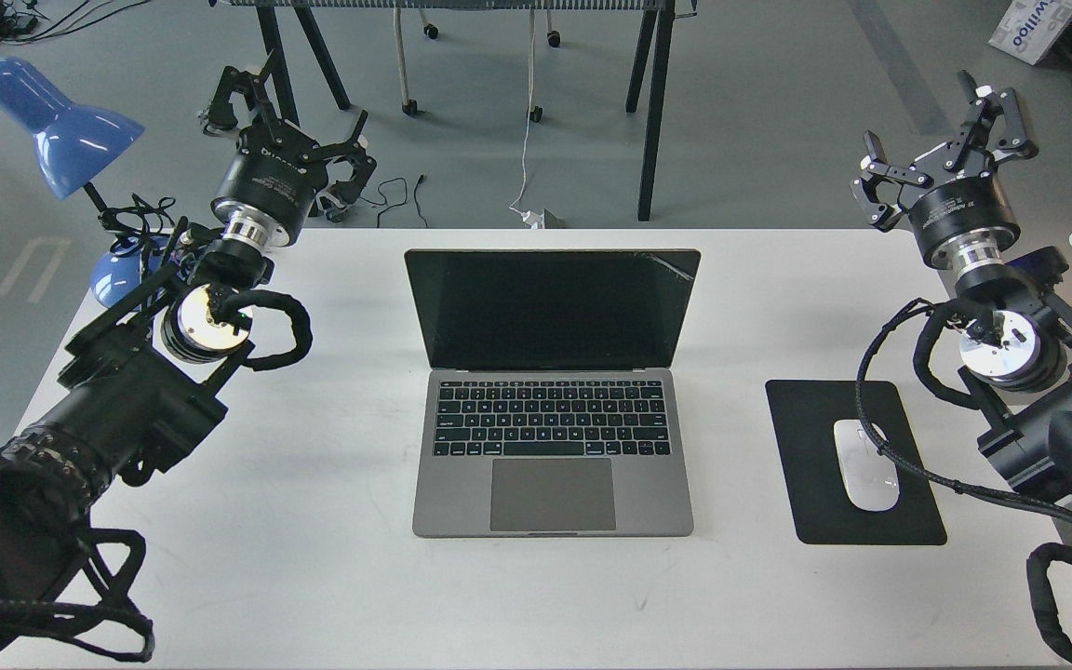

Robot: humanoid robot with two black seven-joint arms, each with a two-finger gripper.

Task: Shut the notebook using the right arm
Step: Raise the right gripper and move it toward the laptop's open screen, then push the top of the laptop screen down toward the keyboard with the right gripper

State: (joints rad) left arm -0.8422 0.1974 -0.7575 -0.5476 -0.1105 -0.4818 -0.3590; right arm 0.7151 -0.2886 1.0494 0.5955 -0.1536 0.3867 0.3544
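Observation:
The notebook (551,423) lies in the middle of the white table (331,568). It is a slim grey laptop, and its lid stands open with the black screen (550,309) facing me. My right arm comes in from the right edge. Its right gripper (919,113) is raised over the table's far right corner, well to the right of the screen, open and holding nothing. My left gripper (299,119) hangs over the far left corner, also open and holding nothing. Neither gripper touches the notebook.
A black mouse pad (815,502) with a white mouse (866,465) lies right of the notebook, below my right arm. A blue desk lamp (61,130) stands at the far left corner. A white charger and cable (536,219) sit behind the table's far edge.

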